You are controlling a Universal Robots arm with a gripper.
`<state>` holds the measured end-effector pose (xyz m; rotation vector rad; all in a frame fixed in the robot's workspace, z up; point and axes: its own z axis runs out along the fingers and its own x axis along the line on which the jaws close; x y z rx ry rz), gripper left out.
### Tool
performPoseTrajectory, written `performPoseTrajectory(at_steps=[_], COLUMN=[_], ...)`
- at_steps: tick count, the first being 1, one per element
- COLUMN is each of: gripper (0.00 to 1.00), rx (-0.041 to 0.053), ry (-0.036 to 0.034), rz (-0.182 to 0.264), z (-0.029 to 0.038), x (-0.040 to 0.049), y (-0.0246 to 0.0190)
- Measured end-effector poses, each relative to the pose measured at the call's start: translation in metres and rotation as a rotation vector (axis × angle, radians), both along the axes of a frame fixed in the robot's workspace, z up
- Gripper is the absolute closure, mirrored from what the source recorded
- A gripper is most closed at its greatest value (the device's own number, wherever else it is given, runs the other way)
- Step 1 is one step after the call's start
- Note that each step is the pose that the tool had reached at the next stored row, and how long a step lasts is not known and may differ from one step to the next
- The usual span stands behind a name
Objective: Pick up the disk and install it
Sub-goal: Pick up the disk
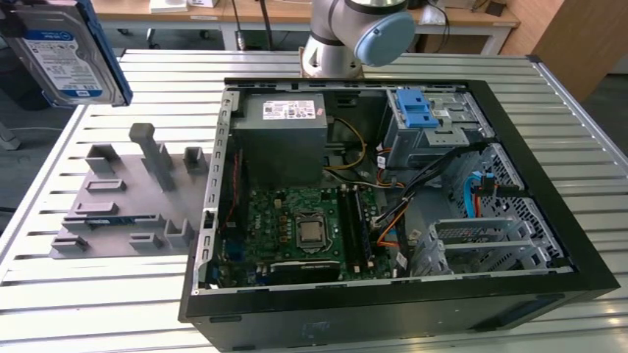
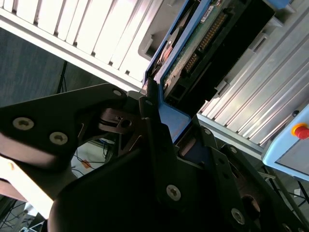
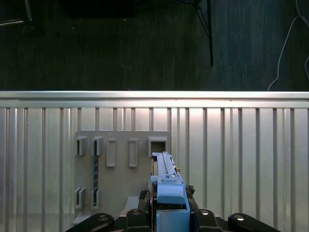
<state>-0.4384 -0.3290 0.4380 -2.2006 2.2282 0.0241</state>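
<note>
The disk (image 1: pixel 67 62), a silver hard drive with a blue-and-white label and a blue bracket, hangs in the air above the table's far corner at the exterior view's left. My gripper (image 1: pixel 12 22) shows as a dark part at the disk's upper edge. In the first wrist view the disk (image 3: pixel 166 181) is seen edge-on, sticking out of my gripper (image 3: pixel 169 210), which is shut on its blue bracket. The second wrist view shows the disk (image 2: pixel 203 43) with its connector side and circuit board facing the camera, and the dark fingers (image 2: pixel 154 125) clamped on the bracket.
An open computer case (image 1: pixel 549 294) lies on the slatted metal table (image 1: pixel 98 309), with a grey power-supply box (image 1: pixel 284 125) and a silver cage with a blue latch (image 1: pixel 432 118) inside. A grey holder plate (image 1: pixel 128 198) lies beside the case. The arm's base (image 1: pixel 354 37) stands behind the case.
</note>
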Motion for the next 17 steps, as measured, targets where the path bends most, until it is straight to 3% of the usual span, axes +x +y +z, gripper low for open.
performPoseTrajectory(at_steps=[17], gripper=[0.64], rx=[0.0000], ry=[-0.0001], rz=[0.000], z=[0.0052], x=[0.0000], y=[0.0000])
